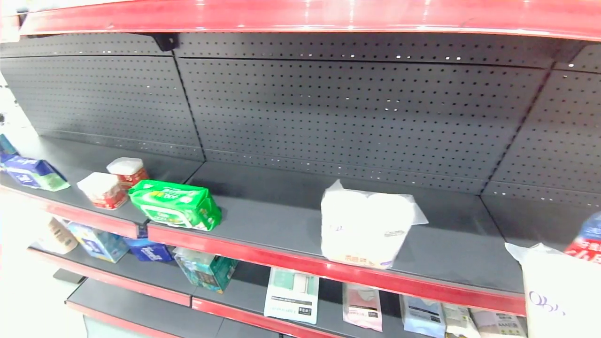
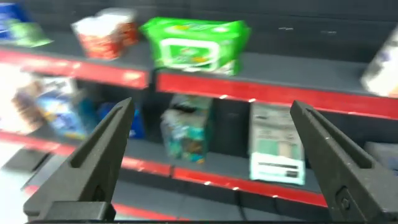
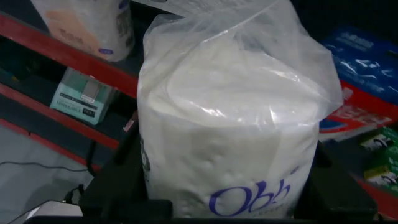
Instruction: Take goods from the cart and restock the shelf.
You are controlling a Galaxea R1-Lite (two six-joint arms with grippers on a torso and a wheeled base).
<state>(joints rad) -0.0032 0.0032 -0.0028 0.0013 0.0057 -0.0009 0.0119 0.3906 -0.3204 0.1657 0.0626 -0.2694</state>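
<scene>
The left gripper [image 2: 211,168] hangs with jaws spread wide and nothing between them, facing the shelf [image 1: 462,246] where a green wipes pack [image 1: 174,204] lies. Further right, a white paper pack [image 1: 364,223] stands on the board. Furthest right, the right gripper [image 3: 227,196] is clamped on a bagged roll pack [image 1: 558,291] held upright in the air in front of the shelf. Bare board lies just left of it and beyond, so the right arm is the nearer one.

Two white roll packs [image 1: 364,225] [image 1: 558,291], two red tubs [image 1: 104,190] [image 1: 127,171], one green wipes pack [image 1: 176,205].
</scene>
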